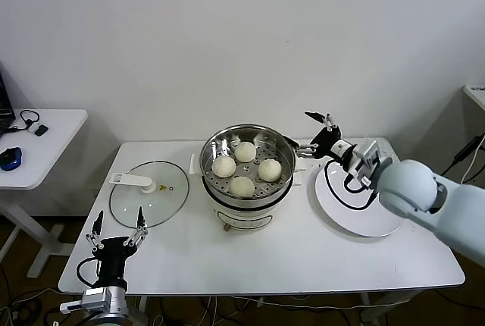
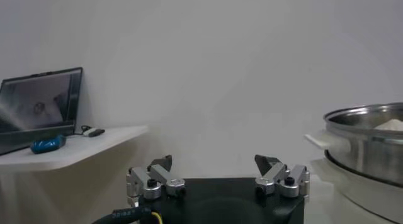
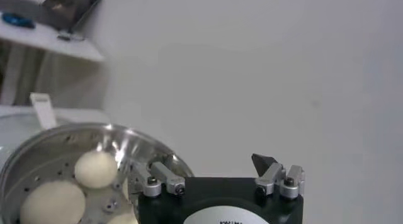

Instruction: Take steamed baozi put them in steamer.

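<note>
Glass lid (image 1: 148, 193), white plate (image 1: 362, 208) (bare), laptop (image 2: 39, 110)

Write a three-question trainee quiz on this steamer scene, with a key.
1. How many round cream-white dough buns lie in the shiny stainless-steel steamer pot?
2. True or false: the flat round glass lid covers the pot.
3. Which claw is beside the pot's rim? A) left claw B) right claw

Key: 1. Four. 2. False; it lies on the white table, on the robot's left of the pot. 3. B; it is open and empty.
</note>
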